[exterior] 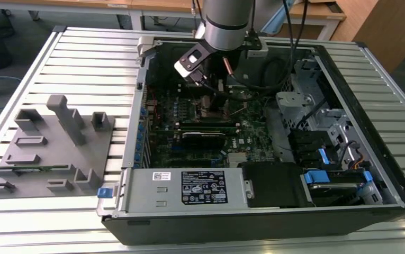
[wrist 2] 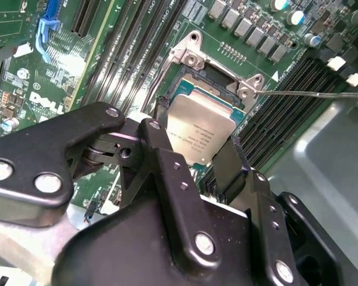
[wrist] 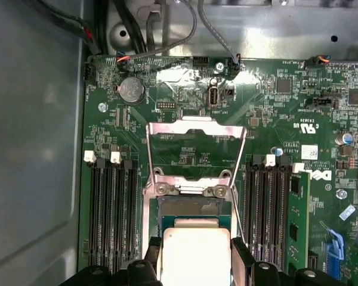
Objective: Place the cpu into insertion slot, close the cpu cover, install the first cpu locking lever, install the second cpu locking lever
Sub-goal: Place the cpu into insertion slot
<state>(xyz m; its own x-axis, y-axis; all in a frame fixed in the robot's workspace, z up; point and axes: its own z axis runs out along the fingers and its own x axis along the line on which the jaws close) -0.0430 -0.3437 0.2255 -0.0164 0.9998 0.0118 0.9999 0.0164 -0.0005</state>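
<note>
Hand (wrist 2: 194, 148) clamped on cpu (wrist 2: 204, 128) by two opposite edges, poised over the open socket (wrist: 194, 208). The cpu cover (wrist: 194, 126) stands flipped up. Risk: chip lands skewed or offset, catches the socket frame, bends contact pins. Cannot tell whether chip touches socket.

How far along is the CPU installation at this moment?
Nothing looks finished yet. In hand: the gripper grips the cpu by its edges over the open socket. Left: the cpu cover stands raised, and a locking lever is swung free.
</note>
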